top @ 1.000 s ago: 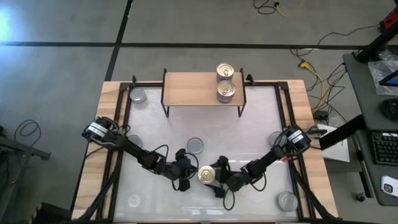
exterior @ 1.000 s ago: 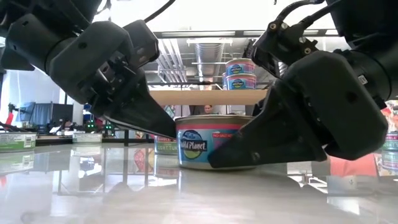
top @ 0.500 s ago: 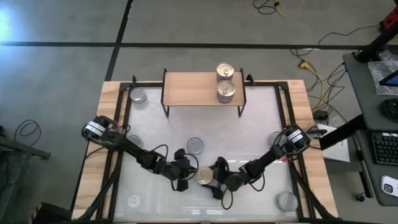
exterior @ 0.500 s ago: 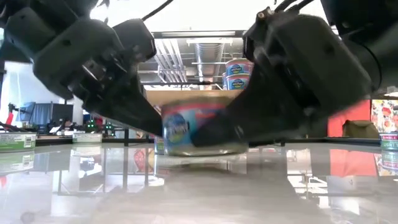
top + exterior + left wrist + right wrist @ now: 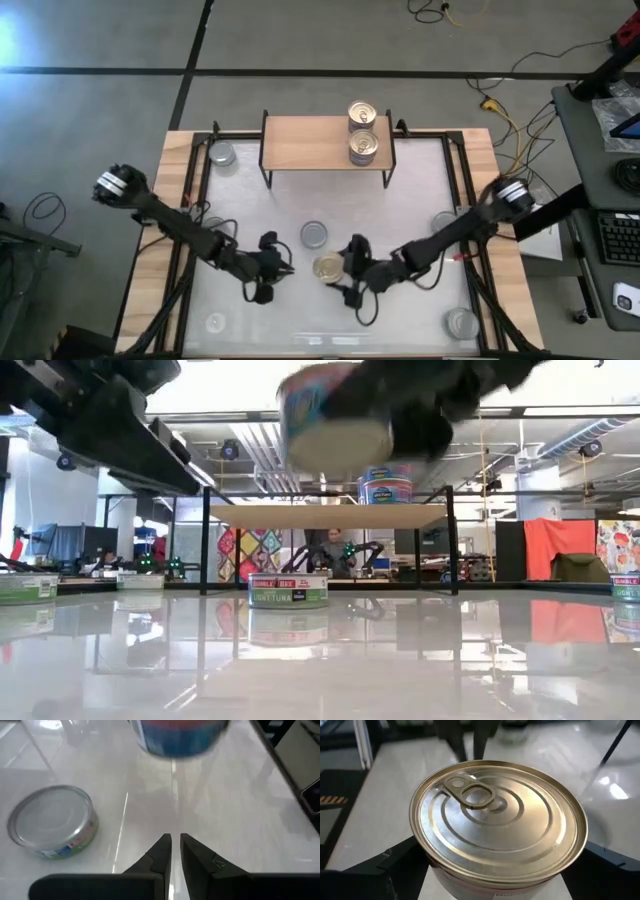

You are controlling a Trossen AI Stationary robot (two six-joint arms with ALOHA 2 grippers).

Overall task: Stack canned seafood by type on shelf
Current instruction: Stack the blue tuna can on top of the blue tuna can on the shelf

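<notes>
A gold-topped tin [image 5: 328,267] of canned seafood hangs above the table's near middle, between the fingers of my right gripper [image 5: 340,270]. The low view shows this tin [image 5: 335,415] high over the tabletop. My left gripper [image 5: 287,268] is shut and empty just left of it; its fingers [image 5: 172,847] point toward the tin. Two gold-topped tins [image 5: 362,130] stand on the right part of the shelf [image 5: 310,145] at the far side. A silver-topped tin [image 5: 313,234] stands on the table just beyond the grippers. My right gripper pinches the tin's round side wall [image 5: 445,870] between its two fingers [image 5: 395,862], one on each side below the rim. The fingers come from the table's right, slanting slightly down. The tin is lifted clear of the table, gold top up.
More silver-topped tins stand at the table's far left corner [image 5: 221,154], right side [image 5: 443,222], near right corner [image 5: 461,322] and left side [image 5: 214,322]. The shelf's left half is bare wood.
My right gripper has risen from the table with the gold-topped tin, which has gone from standing on the table to hanging well above it. My left gripper, shut at the tin's left side a second ago, has drawn back toward the table's left and risen.
</notes>
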